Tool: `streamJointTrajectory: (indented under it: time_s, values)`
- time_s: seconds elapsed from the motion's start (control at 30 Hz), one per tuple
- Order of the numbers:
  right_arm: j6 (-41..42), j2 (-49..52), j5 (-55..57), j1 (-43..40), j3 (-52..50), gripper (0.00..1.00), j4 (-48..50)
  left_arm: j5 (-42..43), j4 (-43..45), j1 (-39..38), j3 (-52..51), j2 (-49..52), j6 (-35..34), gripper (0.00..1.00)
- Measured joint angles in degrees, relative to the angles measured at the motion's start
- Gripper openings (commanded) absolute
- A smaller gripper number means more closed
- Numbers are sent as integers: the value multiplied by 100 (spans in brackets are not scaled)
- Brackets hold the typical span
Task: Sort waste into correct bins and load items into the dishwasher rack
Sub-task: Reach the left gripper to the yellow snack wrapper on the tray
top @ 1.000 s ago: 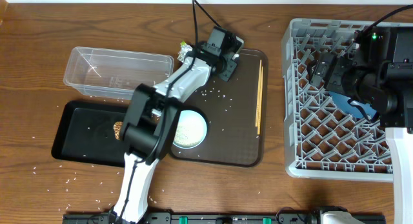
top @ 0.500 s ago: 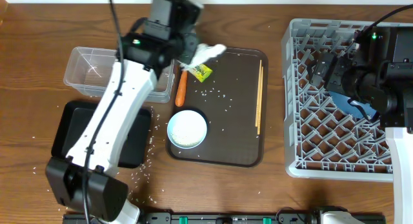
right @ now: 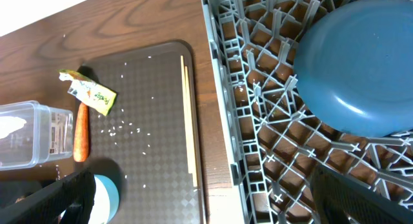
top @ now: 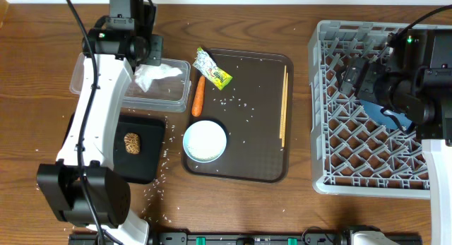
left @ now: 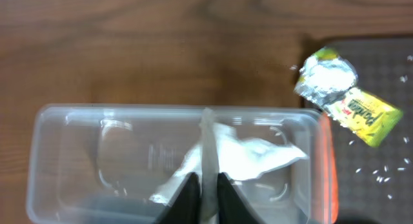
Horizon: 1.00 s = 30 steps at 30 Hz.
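My left gripper [top: 148, 60] [left: 205, 197] is shut on a strip of the crumpled white tissue [top: 157, 74] [left: 242, 158], which hangs into the clear tub [top: 99, 81] [left: 71, 153]. The brown food lump [top: 131, 142] lies in the black tray [top: 152, 167]. The yellow-green wrapper [top: 214, 68] [right: 90, 90], the carrot [top: 198, 95] and the chopsticks [top: 283, 107] lie on the brown serving tray [top: 254, 142], with the white bowl [top: 205, 140]. My right gripper [top: 353, 77] is open and empty above the grey rack [top: 339, 153], which holds the dark-blue dish [right: 355, 75]. The cups are out of view.
Loose rice grains [top: 233, 100] are scattered on the serving tray and on the table by the black tray's front corner [top: 157, 183]. The left arm reaches over the black tray and the tub. The rack fills the right side.
My left arm has swung left from the serving tray's back edge, carrying the tissue to the clear tub. The wrapper and carrot are now uncovered. The right arm has not moved.
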Motion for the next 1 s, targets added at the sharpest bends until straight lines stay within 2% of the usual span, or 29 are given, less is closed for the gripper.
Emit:
streamJointTrajectory:
  time_s: [0.07, 0.27, 0.43, 0.67, 0.83, 1.0]
  values:
    - [0, 0, 0, 0, 0, 99, 2, 44, -127, 9, -2, 79, -87, 37]
    - [0, 0, 0, 0, 0, 99, 2, 745, -136, -151, -33, 181, -219, 52]
    - [0, 0, 0, 0, 0, 99, 2, 1290, 42, -623, -35, 254, -205, 65]
    - [0, 0, 0, 0, 0, 99, 2, 1399, 693, -1637, -122, 1193, -66, 65]
    - [2, 0, -44, 0, 0, 99, 0, 647, 1259, -2190, -214, 2061, -13, 65]
    - [2, 0, -90, 0, 0, 99, 2, -98, 1720, -2328, -216, 2527, -87, 65]
